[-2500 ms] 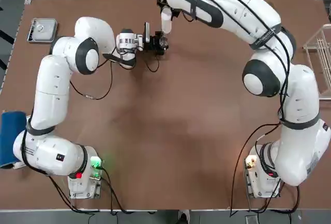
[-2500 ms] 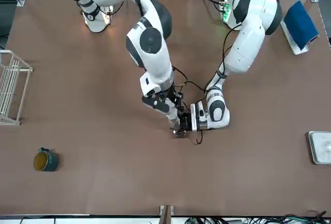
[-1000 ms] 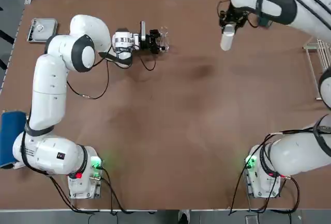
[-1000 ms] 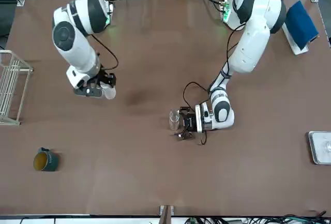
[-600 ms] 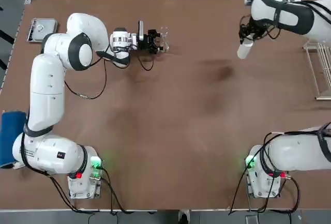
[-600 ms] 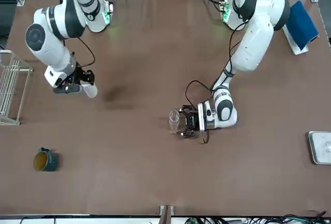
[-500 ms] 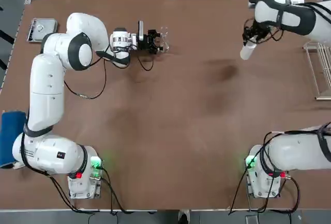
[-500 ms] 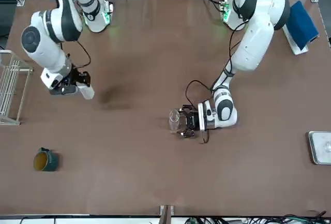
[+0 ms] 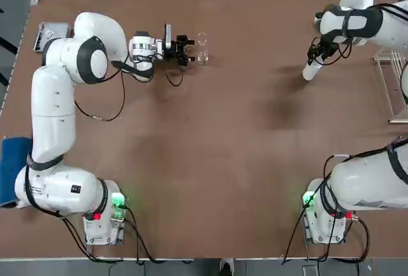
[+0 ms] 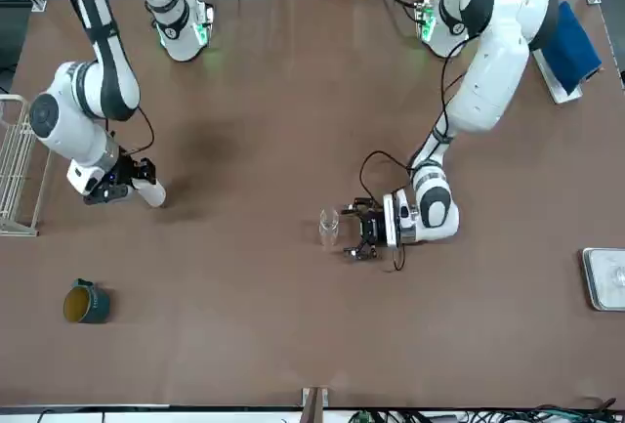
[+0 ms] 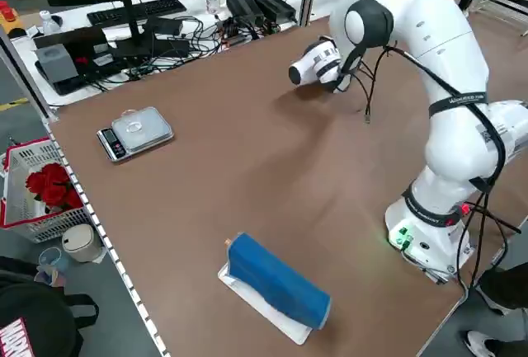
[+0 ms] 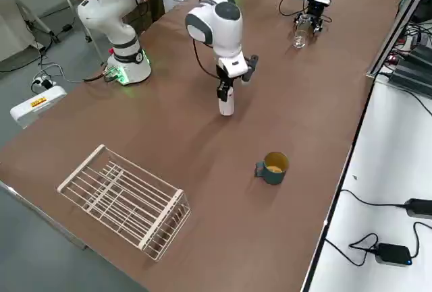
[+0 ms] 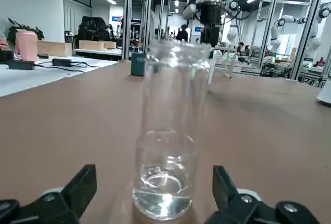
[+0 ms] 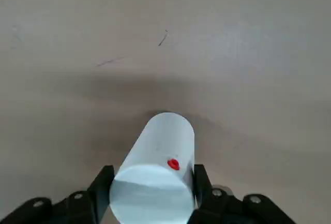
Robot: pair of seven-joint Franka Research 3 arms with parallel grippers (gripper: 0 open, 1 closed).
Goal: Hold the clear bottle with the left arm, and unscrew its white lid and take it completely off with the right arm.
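Right gripper [image 12: 225, 94] clamps tall white cylindrical lid [image 9: 312, 71], low near table's right edge, apparently to set it down | left gripper [image 10: 359, 231] spread wide, clear glass bottle [image 10: 329, 227] upright, uncapped, unheld just beyond its fingertips

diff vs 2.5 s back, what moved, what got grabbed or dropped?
The right tool carried the tall white cylindrical lid off the small clear glass bottle to the table's right side, still gripping it. The left tool let go of the bottle and backed off, open. The bottle stays upright in place.
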